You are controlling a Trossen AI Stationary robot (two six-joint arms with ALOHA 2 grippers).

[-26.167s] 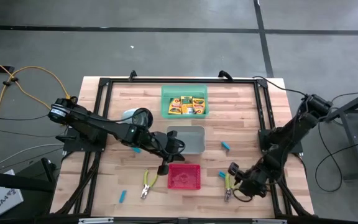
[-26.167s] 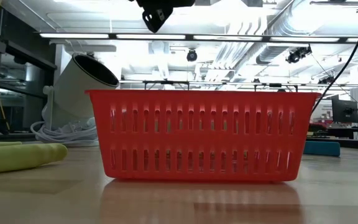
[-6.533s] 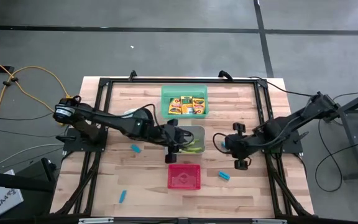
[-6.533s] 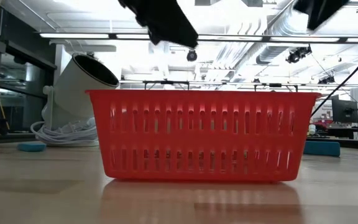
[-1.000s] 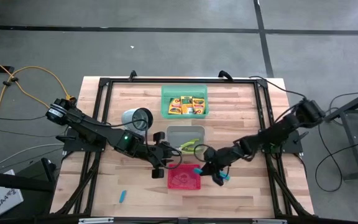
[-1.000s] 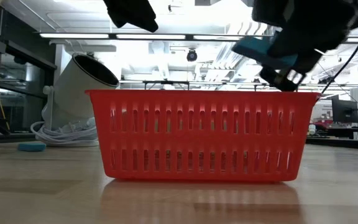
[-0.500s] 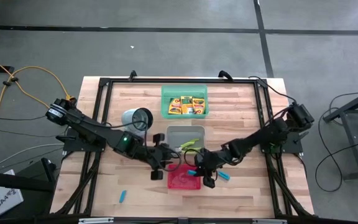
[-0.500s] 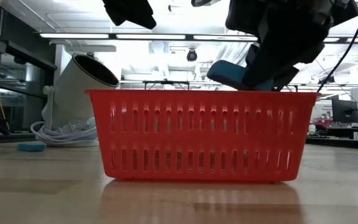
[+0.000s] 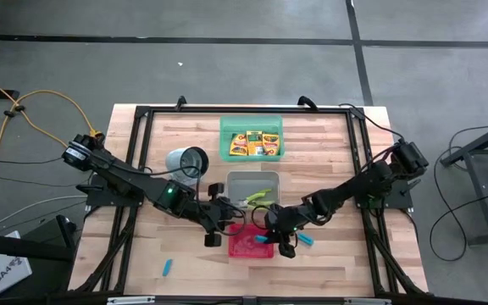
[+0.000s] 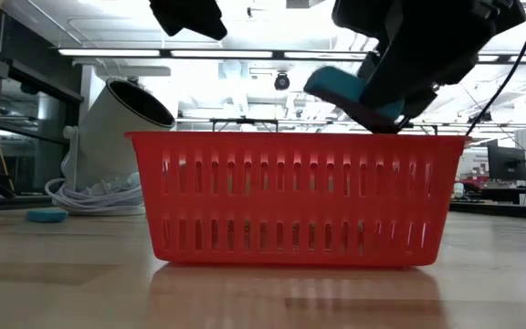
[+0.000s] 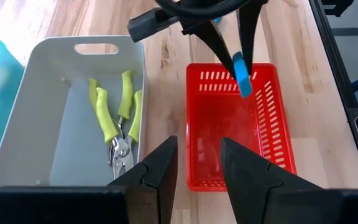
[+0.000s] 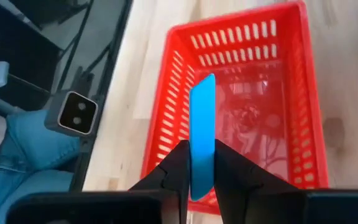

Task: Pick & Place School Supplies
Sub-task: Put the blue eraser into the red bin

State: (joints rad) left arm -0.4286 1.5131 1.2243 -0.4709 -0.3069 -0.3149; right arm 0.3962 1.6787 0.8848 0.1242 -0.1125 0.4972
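Compared with a second ago, the right gripper (image 9: 271, 235) has been moved from the red tray's right rim to a spot over the tray's interior, and the light-blue piece (image 12: 202, 134) has been carried with it. The left gripper (image 9: 213, 230) has stayed where it was, just beside the tray's left edge, its fingers spread with nothing between them.

The light-blue piece is seen pinched between the right gripper's two fingers (image 12: 178, 163), standing out beyond the fingertips above the red tray (image 12: 174, 87). It is a short, flat, finger-sized strip with a rounded end and a plain bright blue surface.

In the low view, the piece (image 10: 336, 90) is shown held clear above the tray's rim (image 10: 290, 137), a height that cannot be judged from the high view. In the left wrist view the grey tray (image 11: 23, 124) beside the left gripper can be looked into: two plier-like tools with yellow-green handles (image 11: 118, 118) lie in it. The high view takes in the green tray (image 9: 227, 127) of crayon boxes (image 9: 254, 142) beyond both grippers, another blue piece (image 9: 306, 241) on the table just beside the right gripper, and one more (image 9: 169, 267) lying well apart from the left gripper.
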